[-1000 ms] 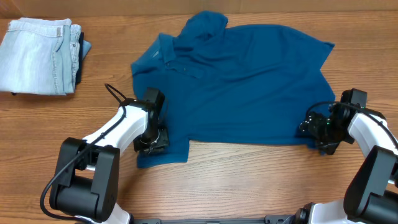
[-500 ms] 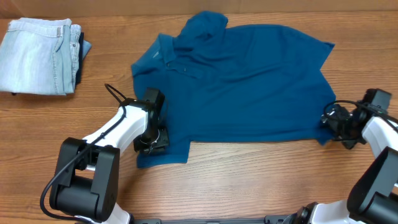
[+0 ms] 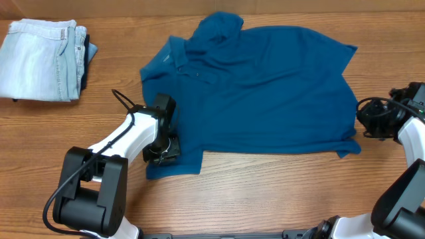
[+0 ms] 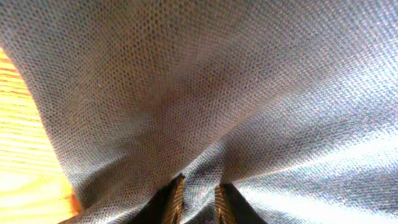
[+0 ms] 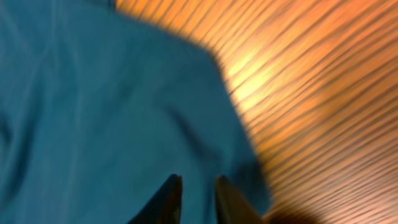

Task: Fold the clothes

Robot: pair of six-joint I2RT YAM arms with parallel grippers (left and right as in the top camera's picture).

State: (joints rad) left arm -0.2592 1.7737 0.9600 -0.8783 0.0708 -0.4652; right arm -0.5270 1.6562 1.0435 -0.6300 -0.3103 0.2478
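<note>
Overhead shows one polo shirt [image 3: 265, 86], left end effector [image 3: 163, 149] pinching it; right end effector [image 3: 365, 121] blurred, grip unclear.

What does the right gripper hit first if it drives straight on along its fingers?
The polo shirt: in the wrist view the right gripper points over its corner, teal fabric directly ahead of the tips. Overhead, it sits by the shirt's right edge, aimed inward. Height above the cloth is unclear.

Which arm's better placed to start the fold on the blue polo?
Left: left gripper is shut on the polo at its hem corner; right gripper hangs beside the edge, grip unclear.
</note>
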